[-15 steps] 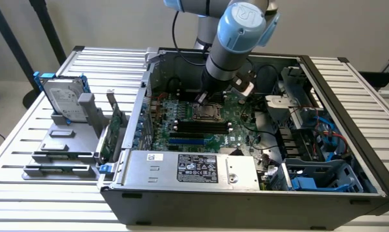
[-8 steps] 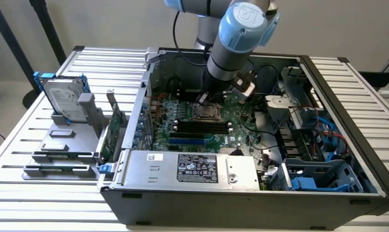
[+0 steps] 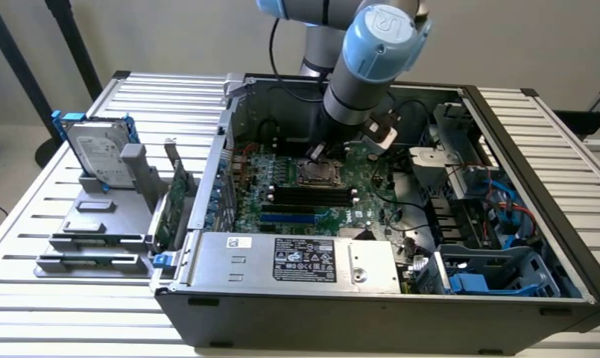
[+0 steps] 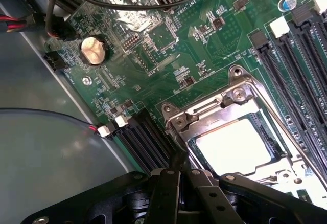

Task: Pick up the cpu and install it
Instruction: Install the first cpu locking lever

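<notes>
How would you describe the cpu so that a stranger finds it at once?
Look inside the open computer case, at the green motherboard on its floor. Near the middle sits a metal socket frame; the cpu is the shiny square lying inside it, beside the long black slots.

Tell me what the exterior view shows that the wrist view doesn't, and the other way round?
Exterior view alone: the whole open computer case, a hard drive standing in a gray holder on the exterior view's left, and the arm reaching down into the case.

Wrist view alone: close detail, such as a round coin battery and the shut gripper beside the socket.

Both: the green motherboard, and the cpu sitting in its metal-framed socket.
</notes>
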You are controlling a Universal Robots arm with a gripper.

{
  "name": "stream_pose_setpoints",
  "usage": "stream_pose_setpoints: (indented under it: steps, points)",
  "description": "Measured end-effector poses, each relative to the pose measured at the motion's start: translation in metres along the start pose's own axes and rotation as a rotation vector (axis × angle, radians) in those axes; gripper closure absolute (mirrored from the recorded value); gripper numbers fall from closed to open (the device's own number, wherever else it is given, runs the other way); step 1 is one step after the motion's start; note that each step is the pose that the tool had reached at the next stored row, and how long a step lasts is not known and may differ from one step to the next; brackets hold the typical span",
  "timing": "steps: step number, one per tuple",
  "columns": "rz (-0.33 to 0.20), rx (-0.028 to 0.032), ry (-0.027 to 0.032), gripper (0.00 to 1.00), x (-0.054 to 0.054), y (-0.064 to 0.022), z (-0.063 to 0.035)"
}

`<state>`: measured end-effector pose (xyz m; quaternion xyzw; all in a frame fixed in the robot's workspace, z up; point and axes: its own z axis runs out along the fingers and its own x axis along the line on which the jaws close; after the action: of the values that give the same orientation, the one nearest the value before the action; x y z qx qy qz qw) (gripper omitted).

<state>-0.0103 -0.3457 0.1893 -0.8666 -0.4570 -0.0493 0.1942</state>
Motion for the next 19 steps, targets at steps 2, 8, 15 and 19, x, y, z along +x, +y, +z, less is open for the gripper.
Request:
stream_pose_setpoints:
  steps: [2,8,15,19]
  points:
    - [0.0,0.0,0.0002,0.89,0.0007,0.0011,0.0001]
    - [0.0,0.0017,0.003,0.89,0.0015,0.0031,0.0001]
    - [-0.003,0.0189,0.0269,0.89,0.0004,0.0038,-0.0005]
    - [-0.004,0.0237,0.0334,0.89,-0.0003,0.0043,-0.0009]
